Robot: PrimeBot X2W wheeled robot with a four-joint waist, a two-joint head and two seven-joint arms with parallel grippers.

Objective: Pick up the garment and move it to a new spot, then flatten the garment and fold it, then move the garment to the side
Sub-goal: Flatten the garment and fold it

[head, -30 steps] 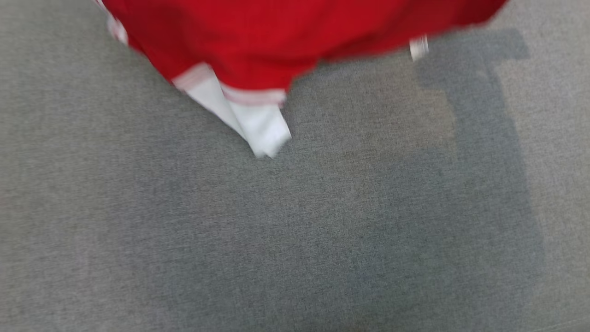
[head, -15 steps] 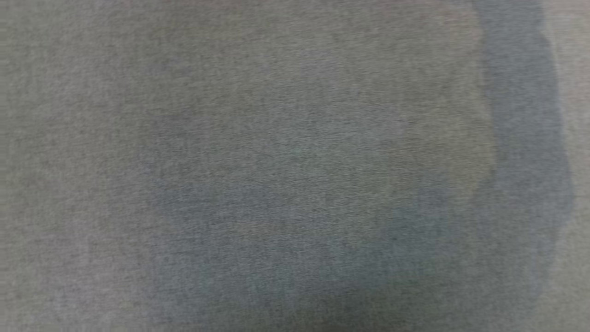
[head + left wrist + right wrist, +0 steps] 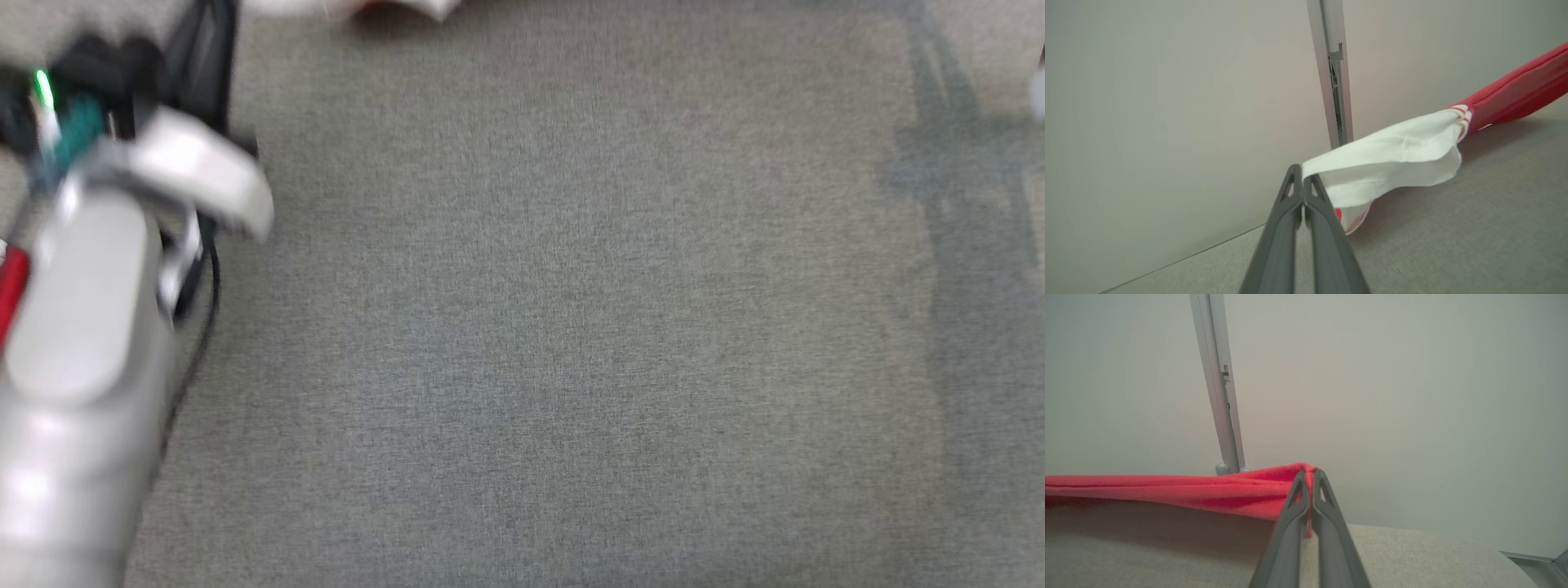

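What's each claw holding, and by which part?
Both hold the garment: the left claw pinches a white corner, the right claw a red edge.

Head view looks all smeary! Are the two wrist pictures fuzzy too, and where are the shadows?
Head view: smeared, likely motion blur, the pale forearm and grey surface soft, a faint shadow band at right. Left wrist view: sharp, left gripper shut on the garment at its white part, dark shadow under it. Right wrist view: sharp, right gripper shut on its red part, shadow beneath.
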